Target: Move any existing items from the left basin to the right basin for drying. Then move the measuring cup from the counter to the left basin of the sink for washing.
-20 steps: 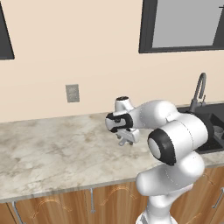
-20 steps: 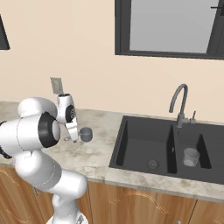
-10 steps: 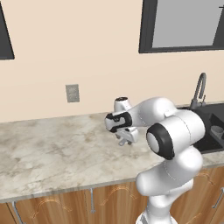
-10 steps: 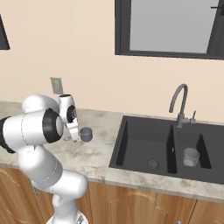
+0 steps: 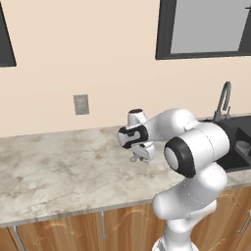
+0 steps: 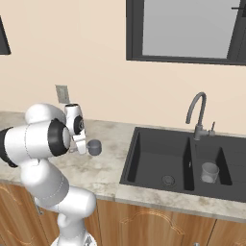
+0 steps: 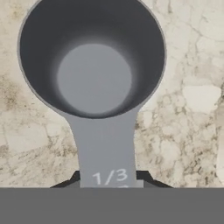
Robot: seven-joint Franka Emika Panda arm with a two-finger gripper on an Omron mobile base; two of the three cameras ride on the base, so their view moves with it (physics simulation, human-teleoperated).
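Arm shifted slightly; gripper (image 7: 108, 183) clamps blue-grey measuring cup (image 7: 92, 65) handle, marked 1/3

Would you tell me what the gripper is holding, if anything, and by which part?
The gripper holds the measuring cup by the end of its handle.

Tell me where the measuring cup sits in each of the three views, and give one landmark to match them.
Left base view: hidden behind the gripper.
Right base view: measuring cup left of the sink, beside the gripper.
Hand view: upper centre, handle pointing down.
Shared landmark: the marbled counter.
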